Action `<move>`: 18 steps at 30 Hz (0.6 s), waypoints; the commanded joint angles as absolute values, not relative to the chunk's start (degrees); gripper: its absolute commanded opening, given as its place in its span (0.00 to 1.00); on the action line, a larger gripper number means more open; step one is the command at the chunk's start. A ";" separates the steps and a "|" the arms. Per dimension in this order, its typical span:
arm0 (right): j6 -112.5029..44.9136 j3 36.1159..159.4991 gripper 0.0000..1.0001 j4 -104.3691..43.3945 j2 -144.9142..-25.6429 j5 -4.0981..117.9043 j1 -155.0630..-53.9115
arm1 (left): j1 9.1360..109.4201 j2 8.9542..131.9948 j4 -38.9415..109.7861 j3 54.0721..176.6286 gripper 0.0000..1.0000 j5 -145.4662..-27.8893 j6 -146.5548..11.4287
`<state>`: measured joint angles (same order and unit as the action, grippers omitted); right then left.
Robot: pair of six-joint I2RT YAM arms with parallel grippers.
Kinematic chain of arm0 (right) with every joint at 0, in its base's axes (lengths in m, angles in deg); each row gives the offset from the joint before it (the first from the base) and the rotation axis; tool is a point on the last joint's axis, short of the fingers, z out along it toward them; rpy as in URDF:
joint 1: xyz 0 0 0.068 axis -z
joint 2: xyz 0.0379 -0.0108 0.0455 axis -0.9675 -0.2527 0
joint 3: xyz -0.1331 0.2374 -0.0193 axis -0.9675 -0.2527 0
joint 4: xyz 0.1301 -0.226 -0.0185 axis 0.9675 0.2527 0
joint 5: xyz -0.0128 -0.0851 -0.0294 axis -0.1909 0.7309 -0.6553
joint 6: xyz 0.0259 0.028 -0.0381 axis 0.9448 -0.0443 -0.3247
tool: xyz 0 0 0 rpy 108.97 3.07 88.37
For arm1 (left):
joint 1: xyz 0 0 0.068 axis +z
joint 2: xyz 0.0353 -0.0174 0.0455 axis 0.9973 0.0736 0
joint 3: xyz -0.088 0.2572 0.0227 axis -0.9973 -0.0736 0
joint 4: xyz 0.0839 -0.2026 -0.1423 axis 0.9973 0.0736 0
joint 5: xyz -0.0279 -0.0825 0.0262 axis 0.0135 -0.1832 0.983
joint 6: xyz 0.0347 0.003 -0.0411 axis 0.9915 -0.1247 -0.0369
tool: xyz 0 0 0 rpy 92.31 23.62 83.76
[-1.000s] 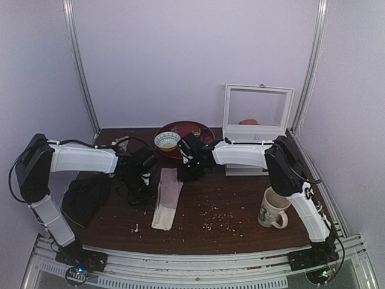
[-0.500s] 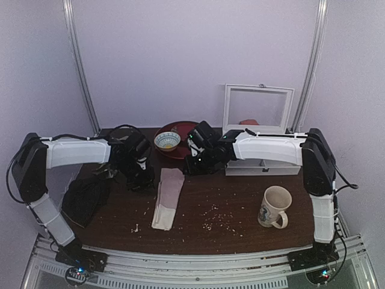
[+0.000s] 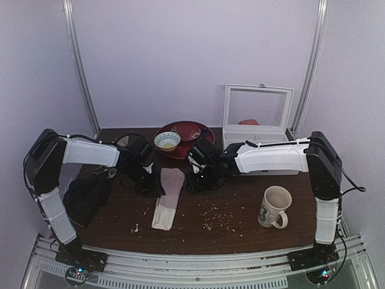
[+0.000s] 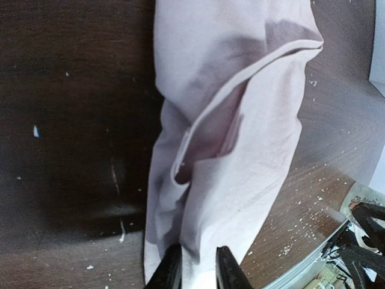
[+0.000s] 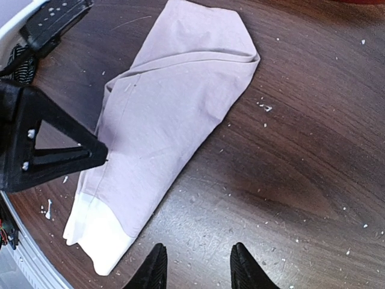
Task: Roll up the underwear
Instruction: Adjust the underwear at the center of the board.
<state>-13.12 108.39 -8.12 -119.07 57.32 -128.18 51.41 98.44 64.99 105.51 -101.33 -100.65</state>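
Note:
The underwear (image 3: 168,196) is a pale pink garment folded into a long narrow strip on the dark table, its whitish waistband (image 5: 96,235) at the near end. My left gripper (image 3: 153,183) is at the strip's left edge near its middle. In the left wrist view the left gripper (image 4: 197,272) is open, with a raised fold of the underwear (image 4: 240,120) lying between its fingers. My right gripper (image 3: 196,180) is just right of the strip. In its own view the right gripper (image 5: 197,271) is open over bare wood, with the underwear (image 5: 168,120) off to the left.
A mug (image 3: 274,208) stands at the right front. At the back are a red plate (image 3: 194,132) with a small bowl (image 3: 166,140), and a white box (image 3: 255,129) with its lid up. A black cloth (image 3: 84,198) lies at the left. Crumbs (image 3: 216,214) dot the wood.
My left gripper has opened and shifted right onto the strip's left edge. The right gripper has come nearer and lower beside the strip, its elbow swung back. The strip lies where it was.

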 commanded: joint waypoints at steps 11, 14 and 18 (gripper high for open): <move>-22.03 104.76 0.32 -11.71 -113.95 62.69 -134.92 | 52.70 95.63 66.15 104.73 0.27 -100.19 -97.21; -28.03 102.71 0.32 -15.23 -112.81 65.80 -137.97 | 52.80 92.67 67.47 105.02 0.27 -100.22 -97.26; -36.75 98.69 0.32 -21.82 -111.60 69.80 -141.50 | 52.66 89.55 68.15 104.86 0.27 -101.45 -97.46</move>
